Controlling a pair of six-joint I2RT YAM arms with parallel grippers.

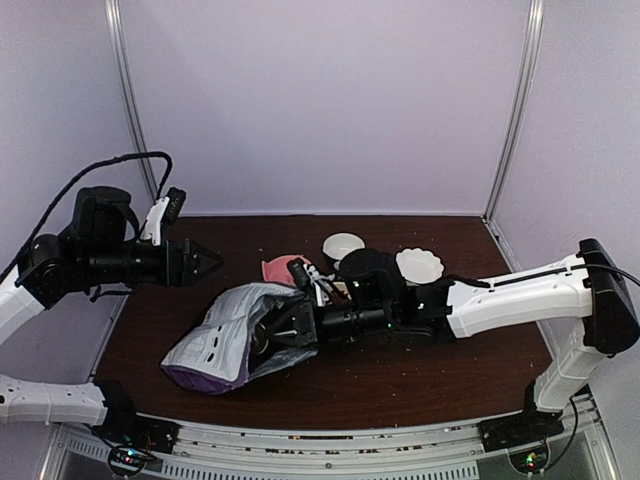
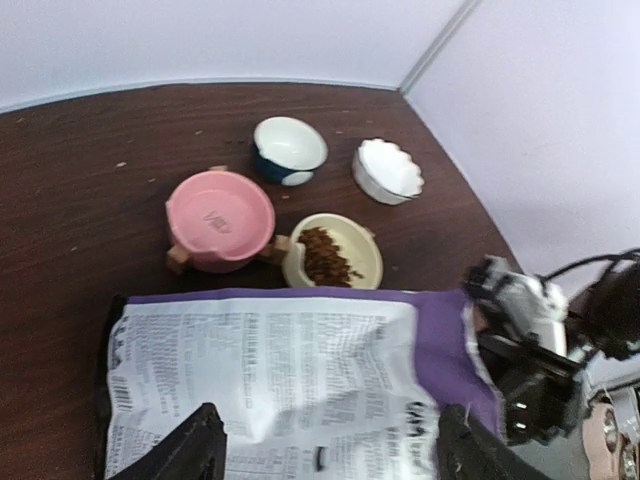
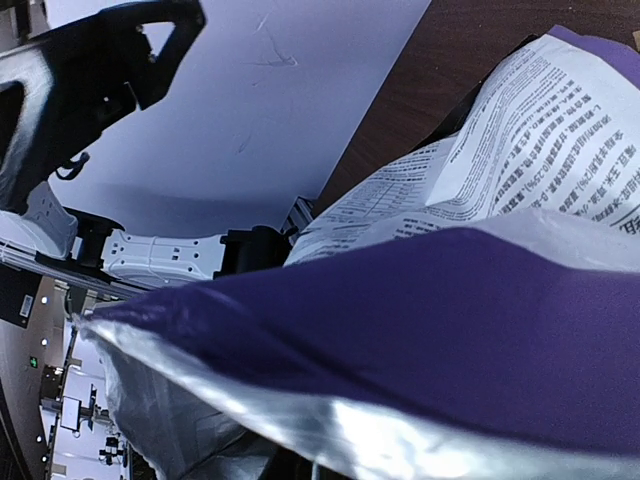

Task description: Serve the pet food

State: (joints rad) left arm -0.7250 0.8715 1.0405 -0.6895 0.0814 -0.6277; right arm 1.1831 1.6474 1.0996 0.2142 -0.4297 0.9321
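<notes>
Reddish-brown kibble (image 2: 325,255) lies in a small heap in the cream bowl (image 2: 370,265). The bowl stands mid-worktop (image 1: 450,365), just right of the pink bowl (image 2: 220,220) and just past the edge of the purple-and-white bag (image 2: 280,370). The portion looks thin to me, so I judge the serving part done, with more to fetch.

Your right claw (image 1: 278,328) is pushed into the bag's mouth, which faces right. It is nearly shut, clamped on something. Your left claw (image 2: 330,450) hangs above the bag's left side with its fingers spread wide, holding nothing.

To do this step well, bring the left claw down and pin the bag's closed end so the bag won't slide as you draw out. Pull the right claw back level and slow. Then tip over the cream bowl's centre, well inside the rim, minding the pink bowl beside it.
</notes>
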